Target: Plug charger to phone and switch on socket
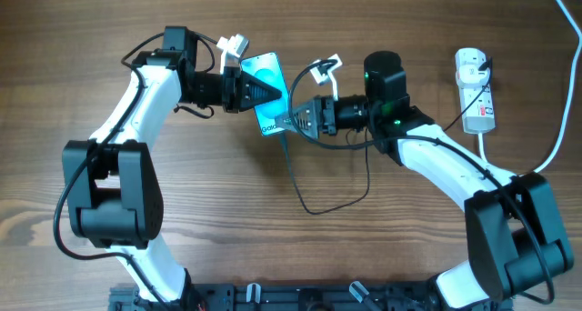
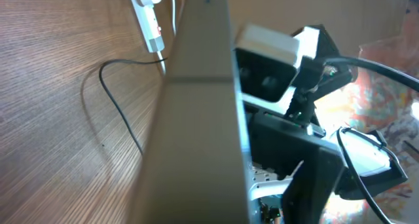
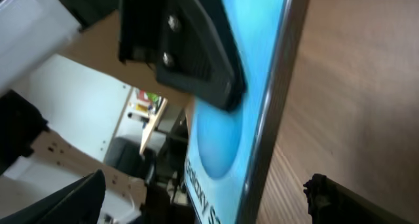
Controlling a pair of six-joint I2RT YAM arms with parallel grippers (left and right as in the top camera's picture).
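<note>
Holding the tilted phone clamped in my left gripper, I feared my wide-open right gripper might knock it loose, straining the charger cable.

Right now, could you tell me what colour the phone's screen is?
The phone screen is bright cyan-blue, clearest in the right wrist view.

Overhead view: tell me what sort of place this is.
Likely a robotics lab workbench: a wood-grain tabletop, white-and-black left robot arm and matching right robot arm mounted at its edge, and a white power strip.
</note>
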